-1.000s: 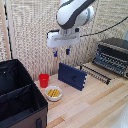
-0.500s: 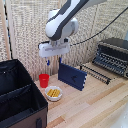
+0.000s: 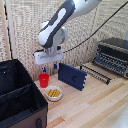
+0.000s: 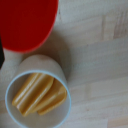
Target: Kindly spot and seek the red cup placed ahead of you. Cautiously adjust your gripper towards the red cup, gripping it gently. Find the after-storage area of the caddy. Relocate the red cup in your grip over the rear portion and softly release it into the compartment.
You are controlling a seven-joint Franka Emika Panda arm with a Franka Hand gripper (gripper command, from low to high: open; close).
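The red cup [image 3: 44,80] stands upright on the wooden table, between the black caddy [image 3: 20,95] and the dark blue book. My gripper [image 3: 49,67] hangs just above and slightly to the exterior view's right of the cup, its dark-tipped fingers apart and holding nothing. In the wrist view the red cup [image 4: 27,22] fills one corner, seen from above, with the white bowl of yellow contents [image 4: 37,95] beside it. The fingertips do not show in the wrist view.
The white bowl with yellow contents [image 3: 53,93] sits on the table just in front of the cup. A dark blue book [image 3: 72,76] stands upright at the exterior view's right of the cup. A black toaster oven [image 3: 112,56] stands at the far right.
The arm has swung toward the exterior view's left and come down, bringing the gripper from above the book to just over the red cup.
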